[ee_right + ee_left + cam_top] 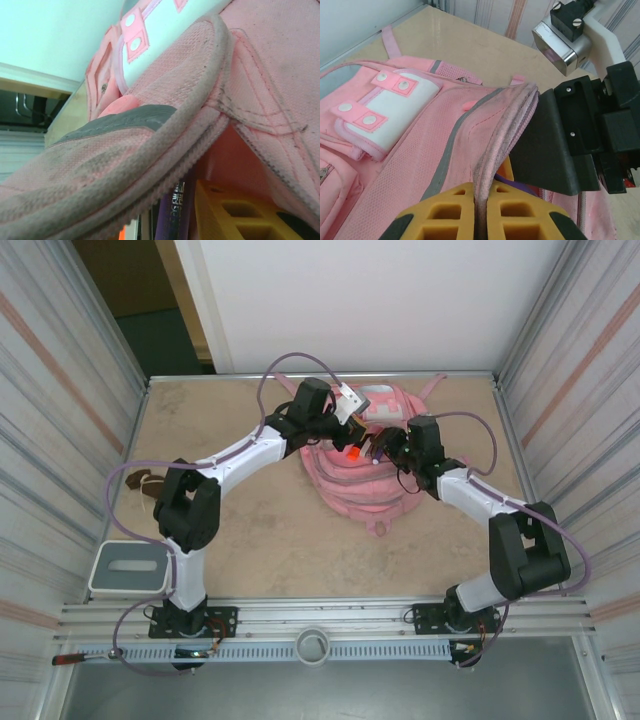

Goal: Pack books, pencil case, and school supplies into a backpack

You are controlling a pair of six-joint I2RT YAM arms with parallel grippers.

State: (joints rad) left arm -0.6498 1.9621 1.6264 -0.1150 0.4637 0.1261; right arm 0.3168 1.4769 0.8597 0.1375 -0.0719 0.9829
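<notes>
1. As I look down from above, the backpack [365,495] lies upper-middle on the counter [250,550].
2. My left claw [481,212] pinches its pocket rim.
3. The right claw [383,451] is partly spread; a purple pen [172,212] shows beside its finger.

Beige speckled table [250,550], enclosed by striped side panels [60,390]. Plain white wall [370,300] behind. Dark opening [150,320] at far left. Light is even.

The backpack [362,490] lies far-centre on the worktop [250,540]. Over it, my left end effector [481,210] sits just left of my right end effector [380,452].
</notes>
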